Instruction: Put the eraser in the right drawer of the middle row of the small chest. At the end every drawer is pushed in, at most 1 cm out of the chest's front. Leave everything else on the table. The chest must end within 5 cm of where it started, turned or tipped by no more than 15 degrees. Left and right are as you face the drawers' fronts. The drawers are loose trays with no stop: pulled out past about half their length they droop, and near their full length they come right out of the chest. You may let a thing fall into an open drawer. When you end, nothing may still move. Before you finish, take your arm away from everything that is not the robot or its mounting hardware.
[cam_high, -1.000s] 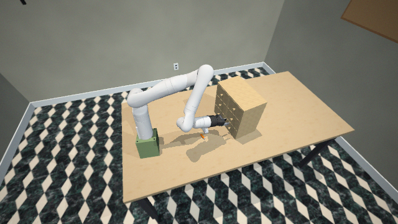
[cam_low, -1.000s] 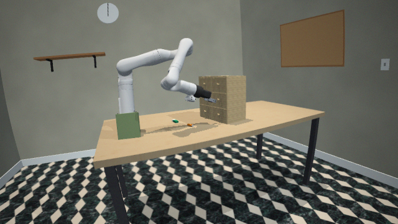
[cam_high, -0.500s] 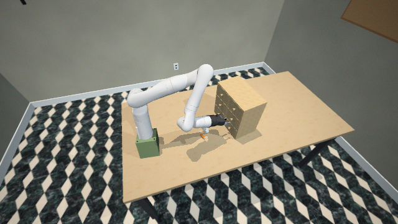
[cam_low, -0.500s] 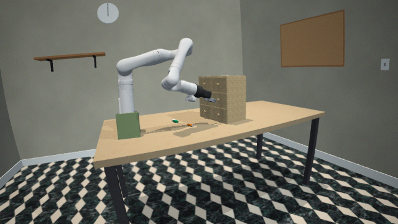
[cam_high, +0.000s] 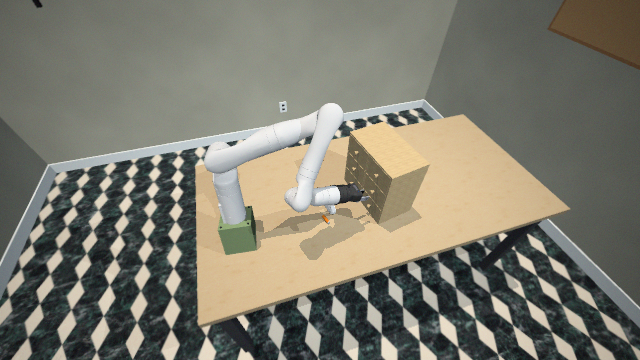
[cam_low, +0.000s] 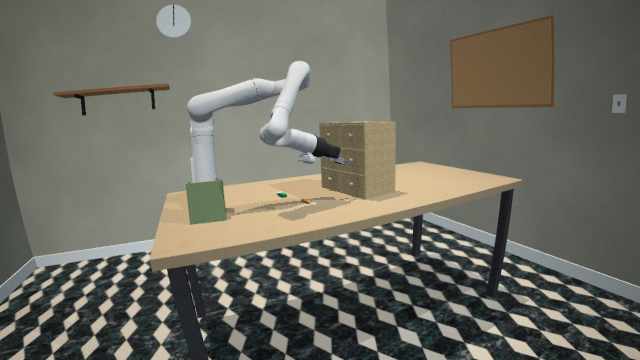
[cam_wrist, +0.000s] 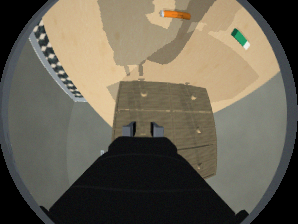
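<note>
The small wooden chest (cam_high: 387, 170) stands on the table with its drawer fronts facing my arm; all drawers look pushed in. It also shows in the exterior view (cam_low: 357, 157) and in the wrist view (cam_wrist: 166, 123). My gripper (cam_high: 366, 198) (cam_low: 342, 161) slants down toward the chest front, fingertips right at its right column, about the middle row. The fingers stand partly open with nothing held. I cannot tell if they touch a drawer knob. The eraser (cam_low: 281, 194) (cam_wrist: 241, 38), small, green and white, lies on the table behind the gripper; the arm hides it in the top view.
A small orange object (cam_high: 326, 219) lies on the table below my wrist, also seen in the exterior view (cam_low: 305, 200) and in the wrist view (cam_wrist: 176, 14). My arm's green base block (cam_high: 238, 235) stands at the table's left part.
</note>
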